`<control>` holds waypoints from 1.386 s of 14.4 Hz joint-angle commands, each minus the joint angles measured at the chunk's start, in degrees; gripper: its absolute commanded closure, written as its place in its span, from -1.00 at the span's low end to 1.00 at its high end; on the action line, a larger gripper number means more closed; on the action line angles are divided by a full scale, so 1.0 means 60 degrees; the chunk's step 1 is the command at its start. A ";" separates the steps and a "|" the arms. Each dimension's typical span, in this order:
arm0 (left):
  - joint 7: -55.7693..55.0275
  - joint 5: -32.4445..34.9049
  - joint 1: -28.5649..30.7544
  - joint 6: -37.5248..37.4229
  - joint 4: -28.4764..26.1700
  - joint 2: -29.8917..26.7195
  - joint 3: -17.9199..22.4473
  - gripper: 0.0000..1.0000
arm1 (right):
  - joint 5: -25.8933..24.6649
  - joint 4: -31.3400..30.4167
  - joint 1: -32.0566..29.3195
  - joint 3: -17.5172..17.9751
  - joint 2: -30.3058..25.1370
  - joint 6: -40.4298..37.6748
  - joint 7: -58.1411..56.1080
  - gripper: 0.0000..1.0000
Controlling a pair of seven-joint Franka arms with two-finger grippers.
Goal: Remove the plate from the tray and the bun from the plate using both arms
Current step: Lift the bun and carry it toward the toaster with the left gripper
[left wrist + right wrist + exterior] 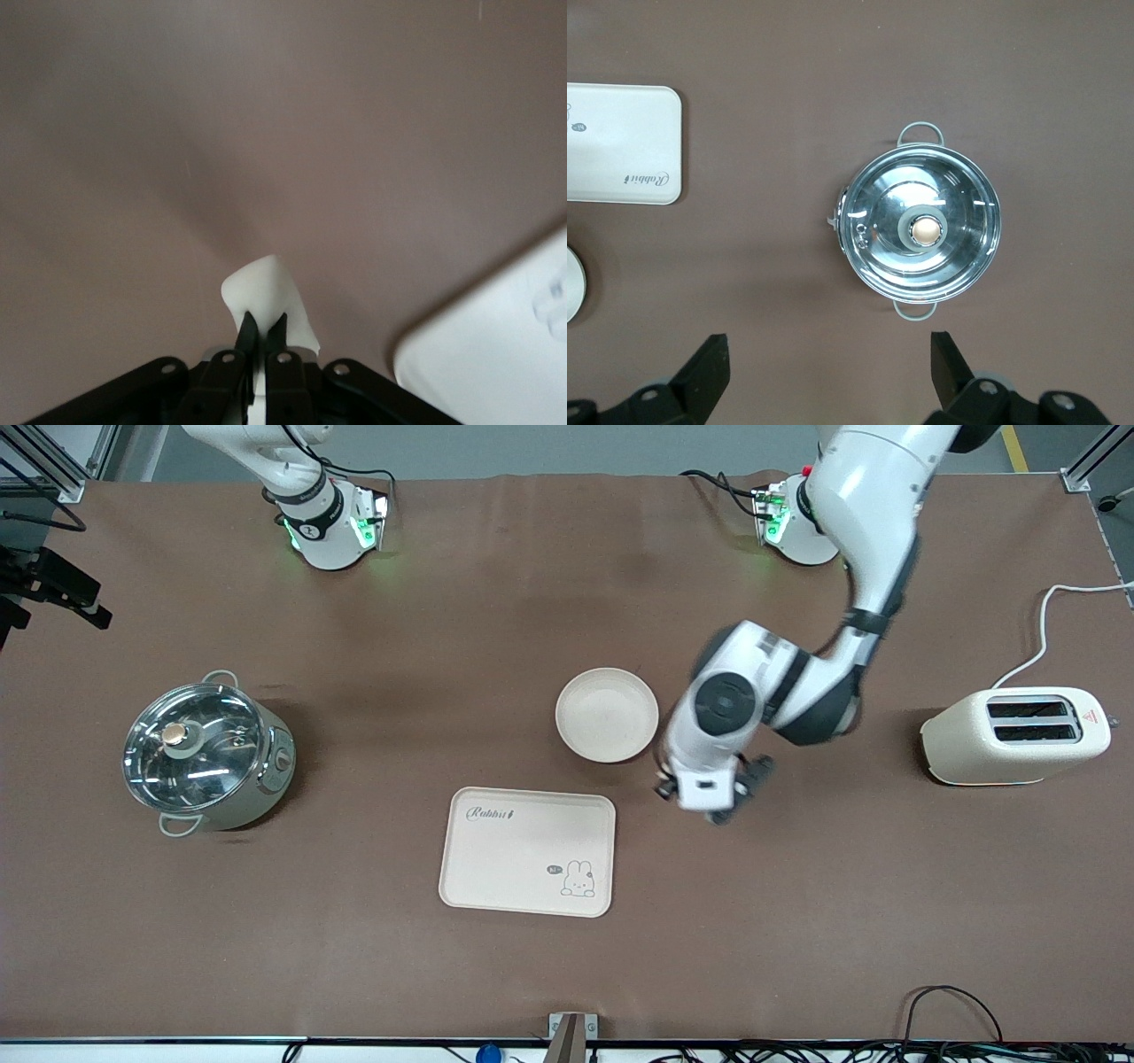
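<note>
Left wrist view: left pincer grips bun; right pincer waits agape.

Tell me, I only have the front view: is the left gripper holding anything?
Observer: Yes. The left wrist view shows the left gripper shut on a pale lump, likely the bun.
Operator: What's right under it?
Observer: Bare table; the tray's corner lies just beside.
Operator: And the right gripper? It's partly out of my frame.
Observer: The right gripper is open and holds nothing. It is up over the table by the pot, and that arm waits.
</note>
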 commanded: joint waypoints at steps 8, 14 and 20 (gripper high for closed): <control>0.4241 0.0603 0.2615 0.0155 0.0073 0.1050 -0.0078 0.92 | -0.0073 0.0386 0.0351 0.0022 0.0101 0.0155 0.0082 -1.00; 0.4227 0.0854 0.2690 0.0361 0.0146 0.1185 -0.0092 -1.00 | -0.0073 0.0386 0.0366 0.0022 0.0116 0.0155 0.0082 -1.00; 0.5147 0.0825 0.2704 -0.1644 0.1889 0.0819 -0.0224 -1.00 | -0.0073 0.0386 0.0366 0.0022 0.0130 0.0155 0.0082 -1.00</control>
